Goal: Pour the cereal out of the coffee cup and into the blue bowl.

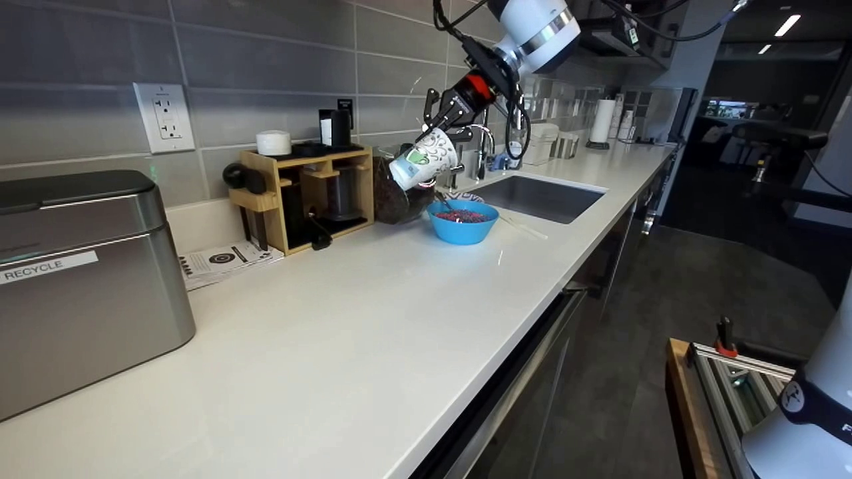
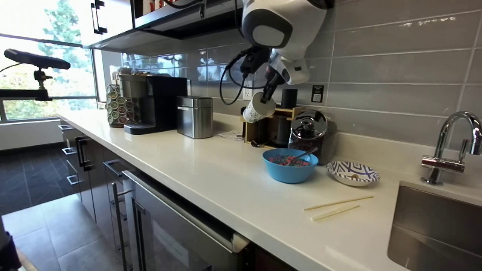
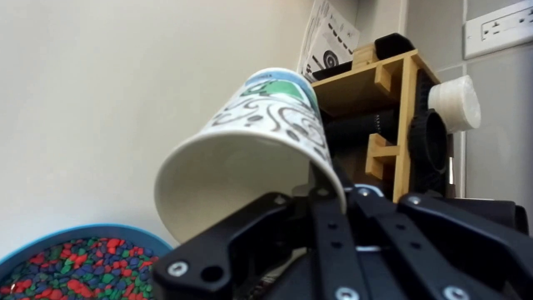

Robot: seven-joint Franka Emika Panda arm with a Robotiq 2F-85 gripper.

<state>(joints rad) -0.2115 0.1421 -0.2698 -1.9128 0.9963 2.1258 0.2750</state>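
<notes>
A white paper coffee cup with a swirl pattern (image 1: 432, 154) is in my gripper (image 1: 436, 125). In the wrist view, the gripper (image 3: 327, 179) is shut on the cup's (image 3: 275, 110) wall, one finger inside the rim and one outside. The cup is tilted, its mouth towards the wrist camera; its visible inside is pale, with no cereal showing. In an exterior view the cup (image 2: 259, 108) hangs above and beside the blue bowl (image 2: 290, 175). The bowl holds red, green and blue cereal and a spoon (image 2: 307, 152). The wrist view shows the bowl's rim (image 3: 104, 227) at lower left.
A jar with a shiny lid (image 2: 308, 126) stands behind the bowl, beside a wooden rack (image 3: 406, 125). A patterned plate (image 2: 352, 175) and two thin sticks (image 2: 337, 203) lie near the sink (image 2: 433, 218). A steel recycle bin (image 1: 86, 319) stands along the counter.
</notes>
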